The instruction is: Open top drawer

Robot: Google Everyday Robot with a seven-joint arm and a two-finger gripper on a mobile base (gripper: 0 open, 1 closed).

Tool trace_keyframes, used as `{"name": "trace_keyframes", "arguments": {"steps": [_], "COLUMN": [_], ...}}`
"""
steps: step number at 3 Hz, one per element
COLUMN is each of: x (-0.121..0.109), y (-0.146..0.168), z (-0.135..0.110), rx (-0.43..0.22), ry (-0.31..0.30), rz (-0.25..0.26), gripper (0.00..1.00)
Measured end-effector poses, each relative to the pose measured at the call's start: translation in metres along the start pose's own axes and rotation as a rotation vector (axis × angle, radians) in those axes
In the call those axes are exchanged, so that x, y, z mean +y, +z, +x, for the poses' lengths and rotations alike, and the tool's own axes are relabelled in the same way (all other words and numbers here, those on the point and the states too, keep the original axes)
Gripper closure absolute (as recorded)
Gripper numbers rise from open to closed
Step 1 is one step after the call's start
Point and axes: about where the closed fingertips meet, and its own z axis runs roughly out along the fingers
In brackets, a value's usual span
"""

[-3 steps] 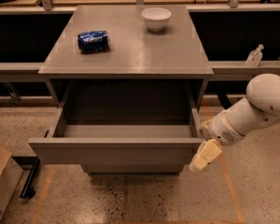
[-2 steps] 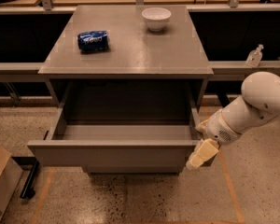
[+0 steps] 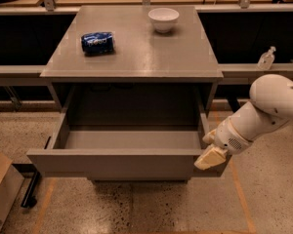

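Observation:
The top drawer (image 3: 112,164) of the grey cabinet stands pulled far out, its deep grey box interior open and bare. Its flat handleless front faces the camera. My gripper (image 3: 211,156) sits at the drawer front's right end, against the top right corner, on a white arm coming in from the right. The lower drawer fronts are hidden behind the open drawer.
On the cabinet top (image 3: 136,52) lie a blue can (image 3: 97,42) on its side at the left and a white bowl (image 3: 163,19) at the back. A clear bottle (image 3: 266,58) stands on the right ledge. A cardboard box (image 3: 2,189) sits on the floor at the left.
The gripper and arm have shifted slightly left at the drawer front's right end. The drawer looks a little further out.

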Motion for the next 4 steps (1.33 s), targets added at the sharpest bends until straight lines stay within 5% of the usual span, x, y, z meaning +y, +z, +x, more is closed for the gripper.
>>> {"name": "trace_keyframes", "arguments": {"steps": [1,2,4], "x": [0.001,0.033,0.06], "y": [-0.004,-0.019,-0.038], "z": [-0.002,0.008,0.009], "rx": [0.0,0.015,0.027], "ry": [0.0,0.04,0.043], "rz": [0.0,0.026,0.06], "gripper": [0.87,1.0,0.6]}}
